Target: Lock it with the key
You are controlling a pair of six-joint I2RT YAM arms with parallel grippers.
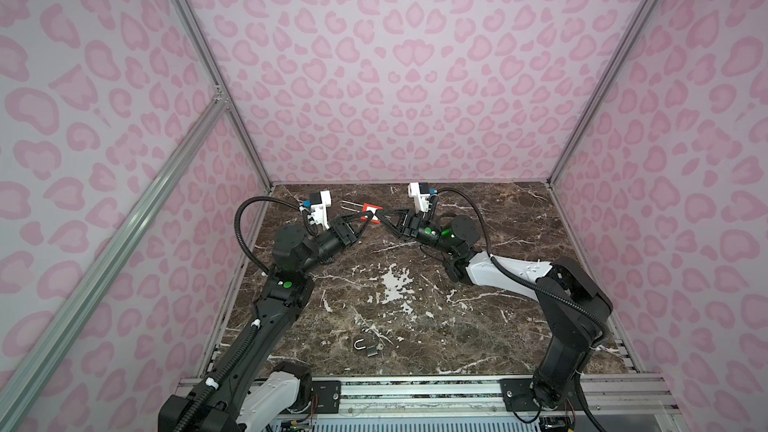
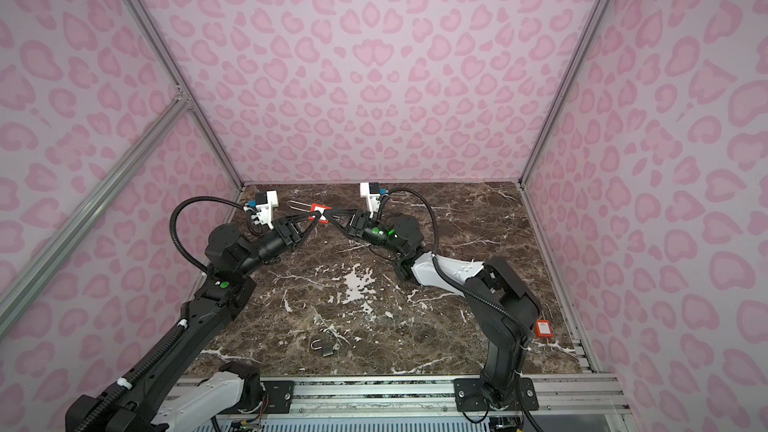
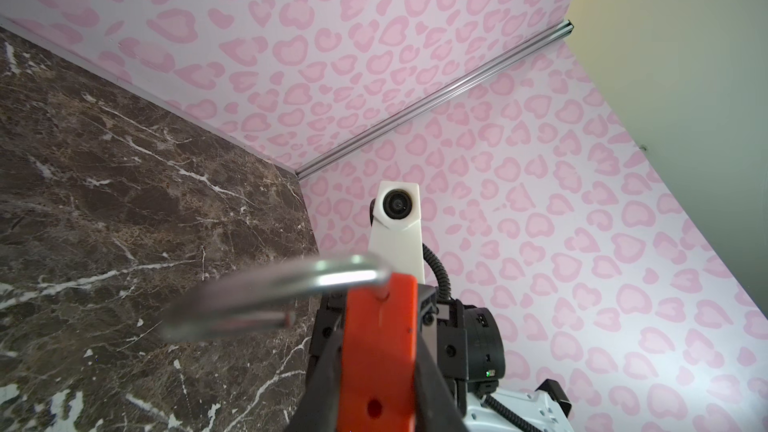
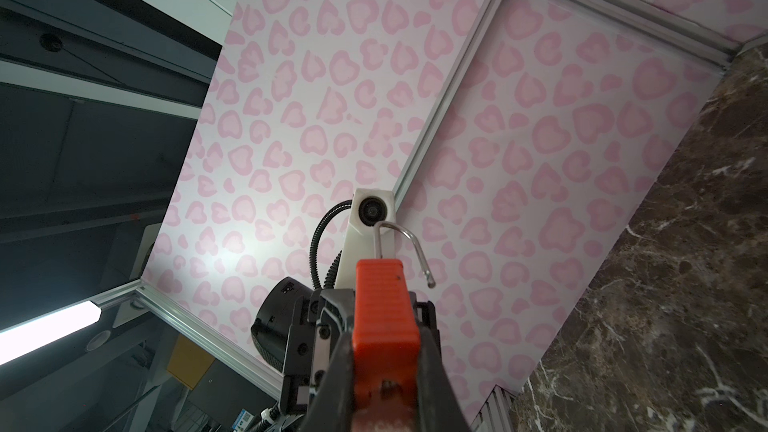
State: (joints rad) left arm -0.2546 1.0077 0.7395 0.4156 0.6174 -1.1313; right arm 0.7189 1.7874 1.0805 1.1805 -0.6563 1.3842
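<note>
**Top views.** In both top views the 2 arms meet at the far side of the marble table (image 1: 436,317), where an orange padlock (image 1: 370,206) is held off the surface between them. The left gripper (image 1: 366,219) comes at it from the left and the right gripper (image 1: 381,214) from the right, with their tips nearly touching at the lock body. The lock's long axis runs roughly left to right. Its shackle (image 1: 351,206) points left, toward the left wall, passing over the left gripper. A small silver padlock (image 1: 368,347) lies on the table near the front edge, well apart from both grippers, with its shackle raised. Only in a top view does a second orange padlock (image 2: 544,328) show. It lies by the right edge of the table, just beside the right arm.

**Left wrist.** The orange padlock (image 3: 380,347) sits clamped between the left gripper's 2 fingers (image 3: 432,392), body toward the camera. The shackle (image 3: 291,284) swings off to one side, blurred, and is open: 1 leg enters the body and the other ends free. Beyond it stands the right arm's wrist camera (image 3: 399,205).

**Right wrist.** This view shows the lock's narrow ribbed side (image 4: 384,305). The right gripper's fingers (image 4: 432,371) are closed against both sides of its near end. The shackle (image 4: 401,236) points away from this gripper, its free leg hanging clear of the body. A small metal spot shows on the near end, but I cannot tell whether it is a key. The left arm's wrist camera (image 4: 372,209) sits behind the shackle.
</note>
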